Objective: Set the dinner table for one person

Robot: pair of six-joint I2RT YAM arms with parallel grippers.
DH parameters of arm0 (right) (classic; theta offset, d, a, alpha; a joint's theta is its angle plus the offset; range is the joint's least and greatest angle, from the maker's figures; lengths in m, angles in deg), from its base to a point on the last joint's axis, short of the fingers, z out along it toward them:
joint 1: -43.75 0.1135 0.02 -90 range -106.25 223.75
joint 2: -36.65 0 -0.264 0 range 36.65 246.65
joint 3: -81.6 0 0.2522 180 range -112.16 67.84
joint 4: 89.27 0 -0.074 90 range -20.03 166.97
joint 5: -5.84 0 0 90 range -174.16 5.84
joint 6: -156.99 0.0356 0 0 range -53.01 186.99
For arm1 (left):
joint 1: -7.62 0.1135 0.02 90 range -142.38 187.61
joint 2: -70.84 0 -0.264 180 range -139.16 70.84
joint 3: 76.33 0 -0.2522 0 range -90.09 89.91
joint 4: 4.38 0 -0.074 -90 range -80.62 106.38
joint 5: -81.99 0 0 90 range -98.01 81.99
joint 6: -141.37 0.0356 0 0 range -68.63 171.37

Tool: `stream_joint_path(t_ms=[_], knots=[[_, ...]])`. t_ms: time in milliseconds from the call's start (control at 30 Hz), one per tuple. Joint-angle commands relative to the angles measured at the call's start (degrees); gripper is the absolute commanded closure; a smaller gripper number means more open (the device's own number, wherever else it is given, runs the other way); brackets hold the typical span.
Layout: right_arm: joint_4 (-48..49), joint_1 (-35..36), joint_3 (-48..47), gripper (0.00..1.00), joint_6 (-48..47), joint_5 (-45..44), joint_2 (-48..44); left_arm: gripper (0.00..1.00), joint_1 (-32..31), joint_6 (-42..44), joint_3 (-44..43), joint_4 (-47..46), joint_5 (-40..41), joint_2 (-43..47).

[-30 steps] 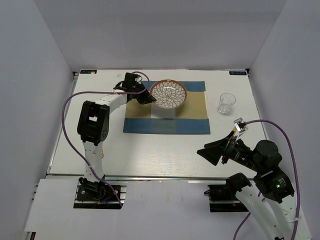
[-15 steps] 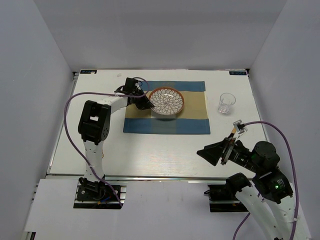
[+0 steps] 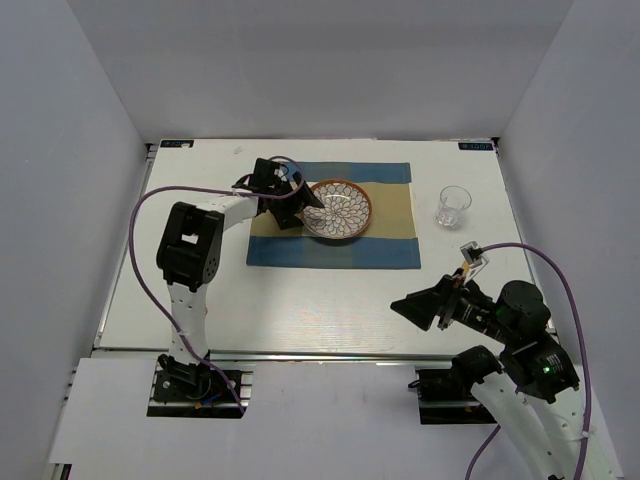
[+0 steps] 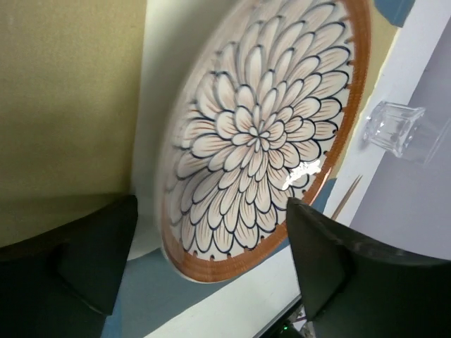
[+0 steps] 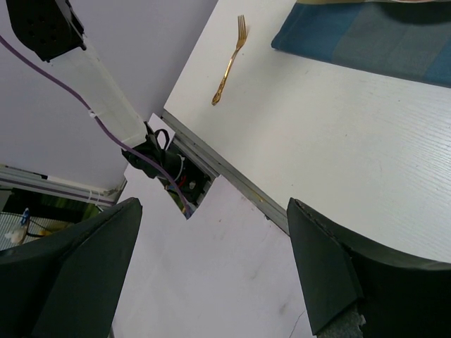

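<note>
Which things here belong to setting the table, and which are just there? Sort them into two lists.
For the job:
dinner table
blue-and-tan placemat
patterned plate, on the placemat
clear glass, on the bare top, right of the placemat
gold fork, on the bare top

Just there:
purple cable
grey walls

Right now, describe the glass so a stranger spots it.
On the white dinner table, look right of the blue-and-tan placemat. A clear glass stands upright there on bare tabletop. Unlike the flower-patterned plate on the placemat, it is transparent.
</note>
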Motion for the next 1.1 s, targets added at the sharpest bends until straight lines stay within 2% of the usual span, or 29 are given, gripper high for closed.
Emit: stream_joint_path(t_ms=[0,100,133,167,233,333,400,433,467,500,533,600,633,733,867,967,1067], knots=[[3.2,0.0,0.5,0.11,0.0,0.4,0.3,0.02,-0.2,-0.2,0.5,-2.6,-1.5,6.7],[5.3,0.1,2.1,0.11,-1.4,-0.9,2.4,0.02,-0.8,1.2,1.0,0.2,2.7,10.6],[6.6,0.1,2.8,0.11,-2.5,-1.5,3.6,0.02,-1.4,1.7,0.9,4.1,4.8,11.7],[7.3,0.0,3.6,0.11,-2.9,-2.2,6.4,0.02,-1.4,2.2,0.7,6.0,10.6,12.9],[9.7,0.1,5.8,0.11,-3.9,-4.0,9.9,0.02,-1.9,2.4,0.7,12.9,16.3,16.1],[11.2,-0.1,5.9,0.11,-5.2,-12.7,18.9,0.02,-1.9,1.8,1.6,20.8,26.1,20.4],[11.3,-0.2,3.6,0.11,-7.7,-22.3,27.8,0.02,-1.9,1.5,3.4,24.8,30.7,25.1],[11.0,-0.2,-0.3,0.11,-8.3,-25.3,34.6,0.02,-1.9,1.7,4.3,25.7,31.8,27.2],[9.9,-0.3,-2.8,0.11,-9.5,-32.5,38.3,0.02,-1.9,2.2,5.2,26.6,33.1,29.2],[9.0,-0.6,-5.5,0.11,-10.1,-34.7,41.8,0.02,-1.9,3.0,7.0,28.1,34.8,33.3],[8.2,-1.0,-11.4,0.11,-11.3,-38.6,49.5,0.02,-1.9,3.9,7.8,28.9,35.6,35.4],[3.2,-1.8,-18.7,0.11,-13.5,-42.1,57.2,0.02,-1.9,7.6,8.9,32.6,37.1,38.9],[1.9,-2.3,-25.8,0.11,-14.4,-45.0,64.3,0.02,-1.9,9.1,10.5,33.6,36.9,41.7],[-2.3,-3.8,-37.8,0.11,-16.4,-50.8,75.3,0.02,-1.9,16.6,16.6,35.5,34.0,45.7],[-6.1,-6.9,-51.1,0.11,-17.8,-56.9,86.6,0.02,-1.9,20.8,22.6,37.0,34.7,51.0],[-12.6,-9.6,-61.8,0.11,-16.2,-60.3,95.0,0.02,-1.1,22.9,27.8,33.8,35.1,54.9],[-9.7,-10.3,-64.8,0.12,-18.2,-61.5,97.6,0.02,-1.1,22.9,27.7,33.8,34.3,54.8]])
